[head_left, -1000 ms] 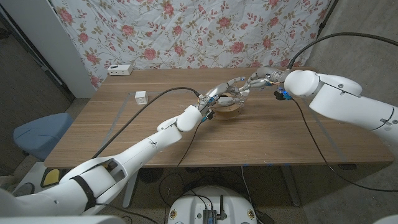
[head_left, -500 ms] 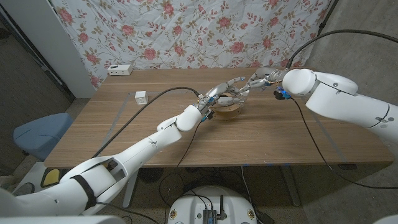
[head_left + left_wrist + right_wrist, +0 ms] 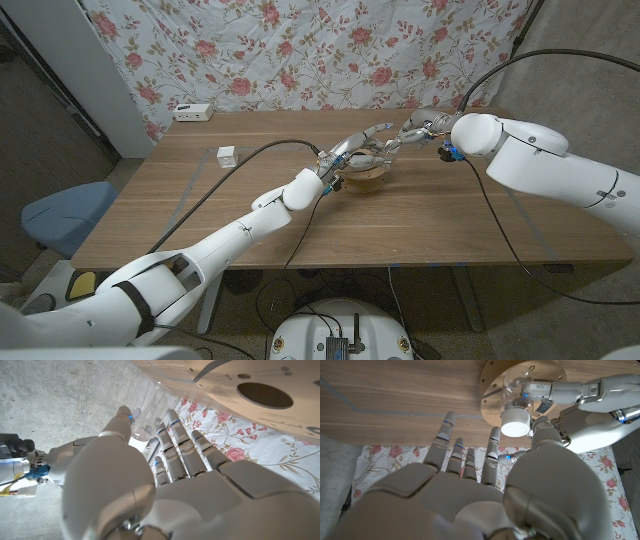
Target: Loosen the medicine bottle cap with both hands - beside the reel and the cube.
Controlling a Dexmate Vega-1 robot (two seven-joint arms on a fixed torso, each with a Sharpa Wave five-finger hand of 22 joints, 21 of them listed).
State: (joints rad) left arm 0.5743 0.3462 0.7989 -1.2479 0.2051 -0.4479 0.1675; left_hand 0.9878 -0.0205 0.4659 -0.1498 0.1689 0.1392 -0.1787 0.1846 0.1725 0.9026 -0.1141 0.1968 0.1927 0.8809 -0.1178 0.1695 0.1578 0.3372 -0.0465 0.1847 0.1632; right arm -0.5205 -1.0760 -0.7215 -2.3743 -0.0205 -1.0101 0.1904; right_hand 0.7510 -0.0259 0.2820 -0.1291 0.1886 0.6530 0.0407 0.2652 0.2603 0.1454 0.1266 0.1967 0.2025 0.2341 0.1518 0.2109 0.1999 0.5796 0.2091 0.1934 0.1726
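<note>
Medicine bottle, a small clear plastic one with a white round cap [image 3: 515, 421], sits gripped in the left hand [image 3: 357, 150] above the flat tan cardboard reel [image 3: 366, 177], a little past the wooden table's [image 3: 200, 215] centre toward twelve o'clock in the head view. In the right wrist view the left hand's fingers [image 3: 555, 391] wrap the clear body while the cap faces the right hand [image 3: 408, 134], which reaches in from the six o'clock side. Its fingers [image 3: 451, 442] are spread and extended, and its thumb tip lies right at the cap's edge; whether it actually presses the cap I cannot tell, so I read that hand as holding nothing yet. The small white cube [image 3: 227, 157] stands well apart at about nine o'clock from the bottle, near the table's left side. The bottle looks light, and its smooth transparent wall is likely slippery and a bit flexible, so squeezing too hard could buckle it and too little could let it spin. The sounder hold is the left hand firm around the body, the right pinching the cap's rim between thumb and fingertips, then twisting.
</note>
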